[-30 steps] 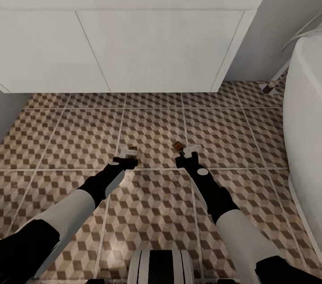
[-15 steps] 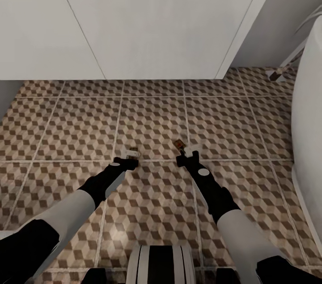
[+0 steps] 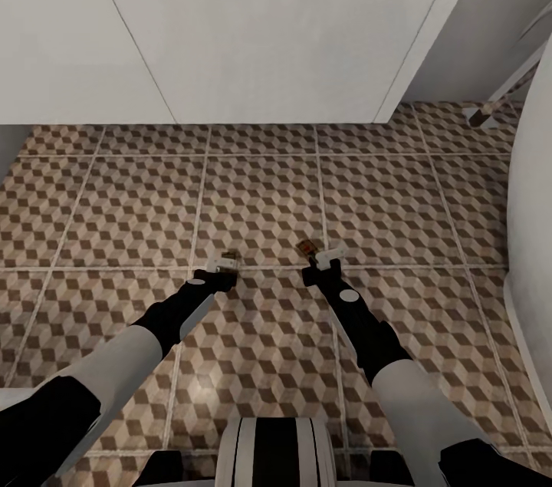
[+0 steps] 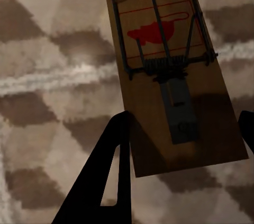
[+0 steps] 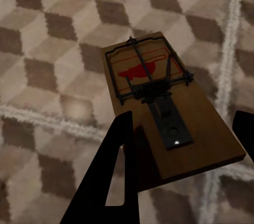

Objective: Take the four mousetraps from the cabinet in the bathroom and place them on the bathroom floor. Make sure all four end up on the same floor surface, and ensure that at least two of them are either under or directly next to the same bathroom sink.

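Both arms reach forward, low over the cube-patterned bathroom floor (image 3: 261, 195). My left gripper (image 3: 222, 266) is shut on a mousetrap (image 3: 228, 260). The left wrist view shows that tan board (image 4: 169, 70) with its black wire bar and red mark, clamped by its edges between the black fingers (image 4: 106, 181). My right gripper (image 3: 322, 257) is shut on a second mousetrap (image 3: 307, 248), whose board (image 5: 169, 107) sits between its fingers (image 5: 111, 171) just above the tiles. The white block of the bathroom sink (image 3: 253, 27) hangs straight ahead. The cabinet is in view.
The white bathtub's curved wall (image 3: 533, 241) rises along the right edge. A slim leg with a dark foot (image 3: 483, 115) stands at the far right beside the sink. Grey wall (image 3: 498, 19) lies behind it. Open tiles stretch between the grippers and the sink.
The camera has shifted: the sink's lower edge sits higher in the picture and its top rim has left it. Both arms keep the same pose, each still holding its mousetrap.
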### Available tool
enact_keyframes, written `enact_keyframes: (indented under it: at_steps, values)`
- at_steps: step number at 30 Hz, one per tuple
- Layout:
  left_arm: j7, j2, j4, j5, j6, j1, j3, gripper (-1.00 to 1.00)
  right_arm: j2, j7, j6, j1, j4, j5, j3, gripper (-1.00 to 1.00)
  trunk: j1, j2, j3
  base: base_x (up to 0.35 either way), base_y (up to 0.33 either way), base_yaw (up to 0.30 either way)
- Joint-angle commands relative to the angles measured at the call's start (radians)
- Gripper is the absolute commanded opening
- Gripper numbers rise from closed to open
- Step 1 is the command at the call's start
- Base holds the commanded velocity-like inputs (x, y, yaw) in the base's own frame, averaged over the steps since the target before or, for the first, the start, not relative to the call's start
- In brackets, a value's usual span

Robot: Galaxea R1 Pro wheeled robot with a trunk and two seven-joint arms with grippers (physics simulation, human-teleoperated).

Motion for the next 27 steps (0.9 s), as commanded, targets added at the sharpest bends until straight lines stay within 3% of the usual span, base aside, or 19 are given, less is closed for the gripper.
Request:
enact_keyframes:
  at_steps: [1,7,11,14,16,17,19,22,27]
  values:
    - [0.013,0.002,-0.003,0.008,0.004,-0.001,-0.009,-1.00,0.000,0.003,0.004,0.000,-0.001,0.011,-0.001,-1.00,0.000,0.000,-0.001,0.000,0.000,0.000]
    - [0.014,0.012,-0.020,0.005,0.003,-0.001,-0.006,-1.00,0.005,-0.012,-0.045,0.000,0.006,0.011,-0.001,-1.00,0.000,0.000,-0.001,0.000,0.000,0.000]
    - [0.014,0.014,-0.026,-0.004,0.003,-0.001,0.001,-1.00,0.008,-0.045,-0.032,-0.002,0.003,0.019,-0.003,-1.00,0.000,0.000,-0.001,0.000,0.000,0.000]
    - [0.016,0.011,-0.030,-0.007,0.003,-0.002,0.004,-1.00,0.018,-0.082,0.022,-0.010,0.002,0.079,-0.003,-1.00,0.000,0.000,-0.001,0.000,0.000,0.000]
    - [0.030,0.007,-0.036,-0.008,0.007,-0.004,0.005,-1.00,0.037,-0.101,0.059,-0.037,0.001,0.150,-0.004,-1.00,0.000,0.000,-0.001,0.000,0.000,0.000]
    - [0.038,0.005,-0.038,-0.008,0.008,-0.005,0.005,-1.00,0.043,-0.104,0.066,-0.045,0.001,0.165,-0.004,-1.00,0.000,0.000,-0.001,0.000,0.000,0.000]
    - [0.088,-0.007,-0.047,-0.009,0.011,-0.015,0.007,-1.00,0.049,-0.110,0.083,-0.082,0.007,0.201,-0.004,-1.00,0.000,0.000,-0.001,0.000,0.000,0.000]
    - [0.155,-0.022,-0.053,-0.009,0.023,-0.041,0.020,-1.00,0.049,-0.114,0.132,-0.131,0.019,0.218,-0.004,-1.00,0.000,0.000,-0.001,0.000,0.000,0.000]
    - [0.186,-0.026,-0.093,-0.009,0.045,-0.066,0.044,-1.00,0.049,-0.115,0.173,-0.178,0.032,0.224,-0.006,-1.00,0.000,0.000,-0.001,0.000,0.000,0.000]
